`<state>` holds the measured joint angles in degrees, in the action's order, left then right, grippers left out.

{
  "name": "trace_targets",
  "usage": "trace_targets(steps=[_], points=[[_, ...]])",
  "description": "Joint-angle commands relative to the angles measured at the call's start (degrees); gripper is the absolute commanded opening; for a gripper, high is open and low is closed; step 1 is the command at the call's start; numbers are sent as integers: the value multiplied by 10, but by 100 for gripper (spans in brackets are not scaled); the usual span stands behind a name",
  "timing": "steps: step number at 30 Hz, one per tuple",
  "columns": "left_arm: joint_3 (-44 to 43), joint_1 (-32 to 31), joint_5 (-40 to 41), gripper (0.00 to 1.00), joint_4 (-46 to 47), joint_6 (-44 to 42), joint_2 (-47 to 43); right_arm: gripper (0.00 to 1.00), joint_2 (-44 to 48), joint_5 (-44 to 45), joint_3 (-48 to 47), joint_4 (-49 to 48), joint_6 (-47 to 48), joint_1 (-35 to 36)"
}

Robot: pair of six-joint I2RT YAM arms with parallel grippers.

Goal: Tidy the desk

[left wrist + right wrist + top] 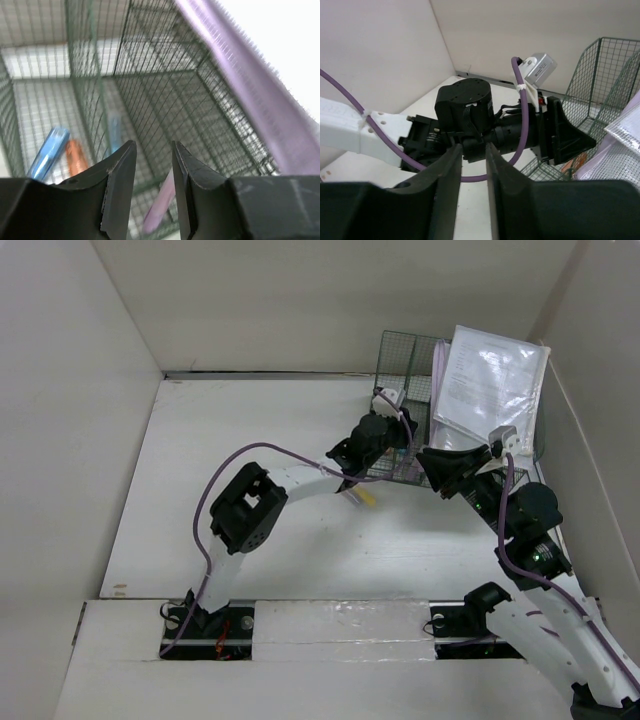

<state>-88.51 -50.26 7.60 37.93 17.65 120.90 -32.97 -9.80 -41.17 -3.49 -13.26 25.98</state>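
The white desk (250, 440) carries a dark green wire-mesh organizer (400, 350) at its back right. My left gripper (399, 453) hangs over the organizer's low front tray, open, with nothing between its fingers (120, 170). In the left wrist view a blue pen (47, 152), an orange piece (76, 156) and a pink pen (160, 207) lie in the mesh tray (165, 85) below the left gripper (153, 145). My right gripper (432, 462) hovers just right of it, near the tray. In the right wrist view this gripper (473, 147) is narrowly open and empty, facing the left wrist.
A clear sleeve of printed papers (495, 380) and a purple folder (440, 370) stand upright in the organizer's right-hand part. A small yellow object (366, 497) lies on the desk under the left forearm. White wall panels (70, 390) enclose the desk on three sides.
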Motion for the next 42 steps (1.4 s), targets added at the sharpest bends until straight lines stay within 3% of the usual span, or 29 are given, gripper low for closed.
trace_targets(steps=[1,5,8,10,11,13,17,23,31,42], points=[[34,0,26,30,-24,23,-77,26,5,0,1,-28,4,6],[130,0,82,28,-26,79,-152,9,0,-4,-1,-28,4,6],[187,-8,163,28,-75,118,-199,5,-1,-5,-1,-27,5,6],[207,-23,235,27,-164,141,-211,4,-1,-6,-1,-26,3,6],[207,-23,254,27,-165,153,-211,4,0,-7,-1,-27,3,6],[203,-32,272,25,-256,187,-202,4,-1,-7,-1,-28,3,6],[193,-38,239,20,-363,266,-166,16,-7,-9,-3,-28,2,6],[211,-56,211,19,-361,293,-143,29,-7,-9,-3,-28,2,6],[236,-56,195,27,-360,304,-143,35,-7,-13,-3,-28,0,6],[179,-56,211,31,-407,288,-82,37,-8,-14,-4,-27,0,6]])
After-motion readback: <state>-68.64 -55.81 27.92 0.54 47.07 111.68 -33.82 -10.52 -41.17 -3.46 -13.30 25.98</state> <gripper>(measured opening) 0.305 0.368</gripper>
